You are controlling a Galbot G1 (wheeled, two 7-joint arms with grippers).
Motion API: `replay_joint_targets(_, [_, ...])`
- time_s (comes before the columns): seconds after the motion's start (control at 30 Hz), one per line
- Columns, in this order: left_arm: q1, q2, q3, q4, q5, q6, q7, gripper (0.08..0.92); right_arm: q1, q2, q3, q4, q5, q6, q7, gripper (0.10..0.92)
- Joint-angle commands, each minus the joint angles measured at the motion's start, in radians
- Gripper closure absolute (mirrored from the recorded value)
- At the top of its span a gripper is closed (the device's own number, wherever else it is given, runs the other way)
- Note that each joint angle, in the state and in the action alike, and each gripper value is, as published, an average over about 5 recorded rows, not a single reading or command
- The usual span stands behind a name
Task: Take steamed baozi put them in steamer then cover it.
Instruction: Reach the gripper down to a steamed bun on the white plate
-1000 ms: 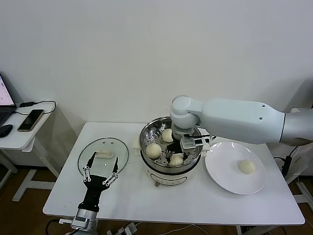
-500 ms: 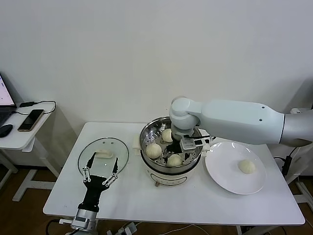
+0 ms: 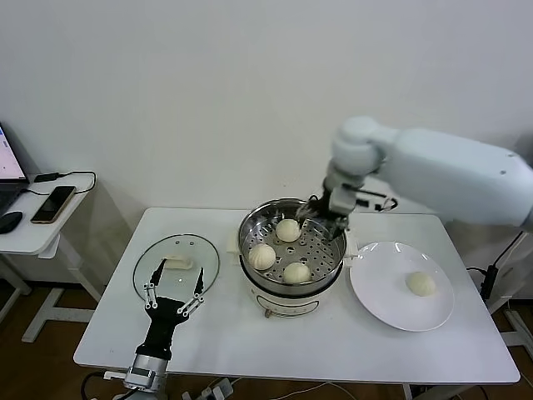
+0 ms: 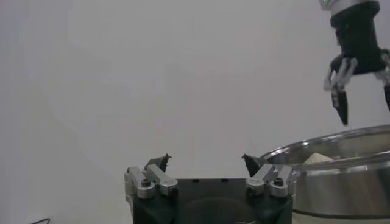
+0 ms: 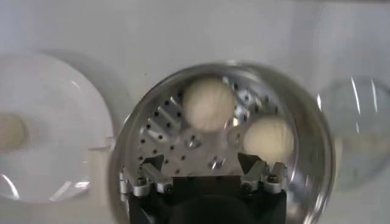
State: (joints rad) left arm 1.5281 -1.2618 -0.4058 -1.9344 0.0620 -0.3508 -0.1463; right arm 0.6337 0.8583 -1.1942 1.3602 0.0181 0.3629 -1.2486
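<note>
Over the steamer back rim, right claw hangs spread, empty. Three baozi sit inside; last baozi lies on plate, to that claw's right and nearer the robot. Left claw, spread, idles by cover.

Three baozi in steamer
</note>
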Motion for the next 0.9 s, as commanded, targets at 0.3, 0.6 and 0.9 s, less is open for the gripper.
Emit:
replay_joint_targets(0.3, [0.000,0.002,0.001,-0.006,0.002,0.005,0.001,0.177,-0.155,-0.243,-0.024,-0.413,0.188,-0.378,0.010,0.203])
replay_joint_targets(0.6, [-0.001,0.002,0.002,-0.007,0.002,0.009,0.001,0.177,-0.356,-0.265,0.084,-0.478,0.113,-0.363,0.065,0.203])
replay_joint_targets(0.9, [0.001,0.001,0.002,-0.009,0.004,0.014,0.002,0.177,-0.474,-0.229,0.173,-0.526,0.076,-0.356,0.110,0.203])
